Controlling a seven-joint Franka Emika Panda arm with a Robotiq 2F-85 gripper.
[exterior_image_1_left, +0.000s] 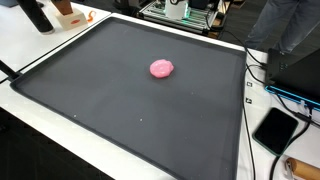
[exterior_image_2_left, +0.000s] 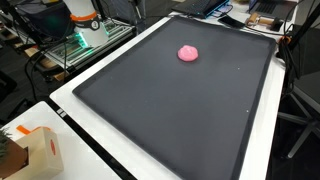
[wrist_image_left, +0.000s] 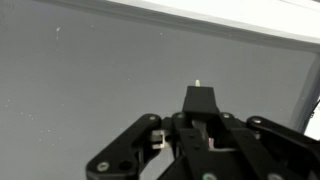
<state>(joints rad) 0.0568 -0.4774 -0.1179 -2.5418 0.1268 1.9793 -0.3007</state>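
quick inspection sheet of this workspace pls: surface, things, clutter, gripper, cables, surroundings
surface: dark mat on a white table, no spills seen
job's things: pink lump lying alone on the mat, nothing touching it
clutter: cardboard box and a flat black device, both off the mat
grippers: gripper over bare mat in the wrist view, a small pale tip of something seen in it; nearly shut
cables: cables along one mat edge
surroundings: green-lit lab gear beyond the table
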